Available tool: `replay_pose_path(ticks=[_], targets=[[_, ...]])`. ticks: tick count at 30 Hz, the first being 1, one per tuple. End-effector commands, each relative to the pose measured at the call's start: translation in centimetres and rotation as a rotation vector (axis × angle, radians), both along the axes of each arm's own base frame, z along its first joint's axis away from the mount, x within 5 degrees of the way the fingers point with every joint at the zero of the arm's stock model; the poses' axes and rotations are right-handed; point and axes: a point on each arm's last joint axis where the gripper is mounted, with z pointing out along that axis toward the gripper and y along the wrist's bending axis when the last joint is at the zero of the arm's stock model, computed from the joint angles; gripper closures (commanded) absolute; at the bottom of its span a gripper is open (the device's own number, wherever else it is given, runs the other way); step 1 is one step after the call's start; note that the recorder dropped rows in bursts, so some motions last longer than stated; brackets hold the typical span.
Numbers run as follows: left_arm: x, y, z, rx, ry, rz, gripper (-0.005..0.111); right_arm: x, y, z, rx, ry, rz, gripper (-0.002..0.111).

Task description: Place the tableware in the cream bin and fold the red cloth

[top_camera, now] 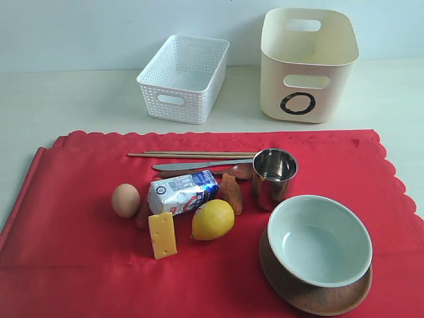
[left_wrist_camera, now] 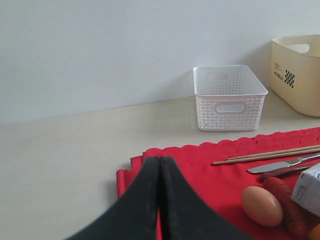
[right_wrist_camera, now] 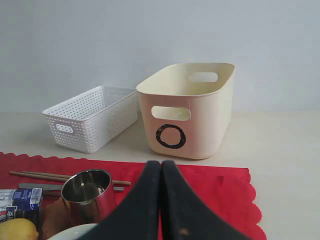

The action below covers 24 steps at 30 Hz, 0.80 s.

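The cup [top_camera: 273, 173], chopsticks [top_camera: 199, 156] and the bowl [top_camera: 318, 240] on its plate [top_camera: 311, 299] all lie on the red cloth [top_camera: 79, 225] (so folding must wait, I judge). The cream bin [top_camera: 306, 66] stands behind. Only the wrist views show the claws: left gripper [left_wrist_camera: 159, 162] and right gripper [right_wrist_camera: 161, 165], both pressed together, holding nothing.

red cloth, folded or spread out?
Spread out, not folded. The red cloth lies flat on the table, its scalloped far edge in view, with the steel cup, lemon and egg resting on it.
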Motion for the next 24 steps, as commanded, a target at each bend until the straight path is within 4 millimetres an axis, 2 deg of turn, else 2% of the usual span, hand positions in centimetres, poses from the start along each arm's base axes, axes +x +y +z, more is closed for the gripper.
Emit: replay_pose_path(ticks=[1,4,5,7,8,10,12,13,16,19,20,21,22,23,24], targets=[[0.0,0.0,-0.1,-0.004,-0.004,-0.006,0.106,0.0,0.0,-0.1,-0.007,-0.005,-0.001,0.108],[0.0,0.0,-0.1,-0.004,-0.004,-0.006,0.106,0.0,0.0,0.4,0.001,-0.061,0.005,0.108],[0.0,0.0,-0.1,-0.004,-0.004,-0.006,0.106,0.0,0.1,1.1,0.026,-0.137,0.013,0.108],[0.0,0.0,-0.1,-0.004,-0.004,-0.006,0.106,-0.2,0.2,2.4,0.165,-0.253,0.025,0.108],[0.0,0.0,-0.1,-0.004,-0.004,-0.006,0.106,-0.5,0.0,3.7,0.328,-0.386,0.041,0.108],[0.0,0.0,-0.1,-0.004,-0.004,-0.006,0.106,-1.0,-0.1,5.0,0.349,-0.534,0.056,0.108],[0.0,0.0,-0.1,-0.004,-0.004,-0.006,0.106,-1.3,-0.2,5.5,0.365,-0.606,0.062,0.108],[0.0,0.0,-0.1,-0.004,-0.004,-0.006,0.106,-1.8,-0.3,7.3,0.369,-0.636,0.062,0.108],[0.0,0.0,-0.1,-0.004,-0.004,-0.006,0.106,-1.7,-0.2,10.2,0.287,-0.598,0.044,0.108],[0.0,0.0,-0.1,-0.004,-0.004,-0.006,0.106,0.0,0.0,12.3,0.240,-0.481,0.032,0.108],[0.0,0.0,-0.1,-0.004,-0.004,-0.006,0.106,1.9,0.4,13.2,0.220,-0.393,0.026,0.108],[0.0,0.0,-0.1,-0.004,-0.004,-0.006,0.106,3.0,0.5,13.4,0.213,-0.342,0.023,0.108],[0.0,0.0,-0.1,-0.004,-0.004,-0.006,0.106,5.4,0.9,13.6,0.199,-0.244,0.016,0.108],[0.0,0.0,-0.1,-0.004,-0.004,-0.006,0.106,6.3,1.0,13.6,0.195,-0.212,0.013,0.108],[0.0,0.0,-0.1,-0.004,-0.004,-0.006,0.106,8.8,1.4,13.2,0.178,-0.130,0.007,0.108]])
